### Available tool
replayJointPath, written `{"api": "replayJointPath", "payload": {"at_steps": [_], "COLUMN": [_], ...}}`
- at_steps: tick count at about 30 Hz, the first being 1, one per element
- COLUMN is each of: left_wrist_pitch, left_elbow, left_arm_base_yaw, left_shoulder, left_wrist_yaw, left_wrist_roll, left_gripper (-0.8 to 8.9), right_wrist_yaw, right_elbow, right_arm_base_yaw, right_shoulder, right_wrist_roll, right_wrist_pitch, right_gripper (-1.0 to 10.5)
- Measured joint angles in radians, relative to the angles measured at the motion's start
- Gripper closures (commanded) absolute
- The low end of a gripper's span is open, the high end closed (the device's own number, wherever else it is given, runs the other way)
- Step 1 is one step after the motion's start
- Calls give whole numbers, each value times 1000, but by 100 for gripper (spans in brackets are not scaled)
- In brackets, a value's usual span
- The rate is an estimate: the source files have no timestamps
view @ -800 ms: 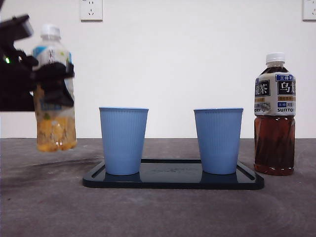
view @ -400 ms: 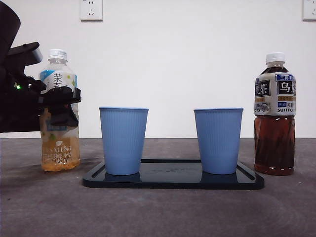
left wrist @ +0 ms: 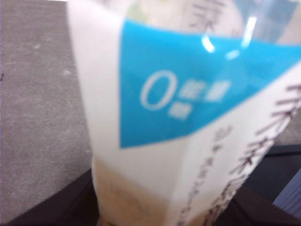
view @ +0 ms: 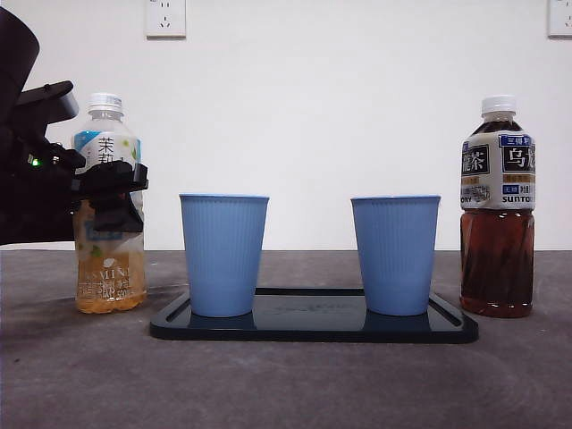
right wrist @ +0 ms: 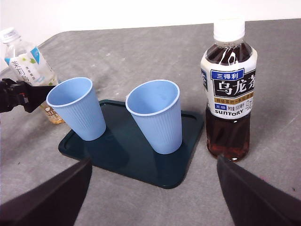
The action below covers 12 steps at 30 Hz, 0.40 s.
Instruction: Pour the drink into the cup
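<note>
Left gripper (view: 112, 189), clamped on jasmine bottle (view: 108, 259) at frame left; its cap looks on, so pouring into the cup (view: 223, 255) needs uncapping; right gripper (right wrist: 153, 197) apart

The front view looks level across the table (view: 286, 384) from near its surface, facing the wall, close to the tray (view: 313, 326). The left wrist view sits right against the pale bottle (left wrist: 188, 122), which fills its blurred frame. The right wrist view looks down obliquely from farther back. Front and right wrist views share tray, both cups (right wrist: 77, 108) and both bottles.
</note>
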Motion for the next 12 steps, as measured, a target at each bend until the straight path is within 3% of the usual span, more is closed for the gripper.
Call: {"api": "replayJointPath", "payload": {"at_steps": [7,12], "left_wrist_pitch": [19,11], "left_elbow": [1,2], "left_arm_base_yaw": [0,0], "left_shoulder": [0,0], "left_wrist_yaw": [0,0], "left_wrist_roll": [0,0], "left_gripper": [423,309], "right_wrist_yaw": [0,0], "right_elbow": [0,0], "right_arm_base_yaw": [0,0], "right_shoulder": [0,0], "right_wrist_roll": [0,0], "right_wrist_pitch": [0,0], "right_gripper": [524,524]}}
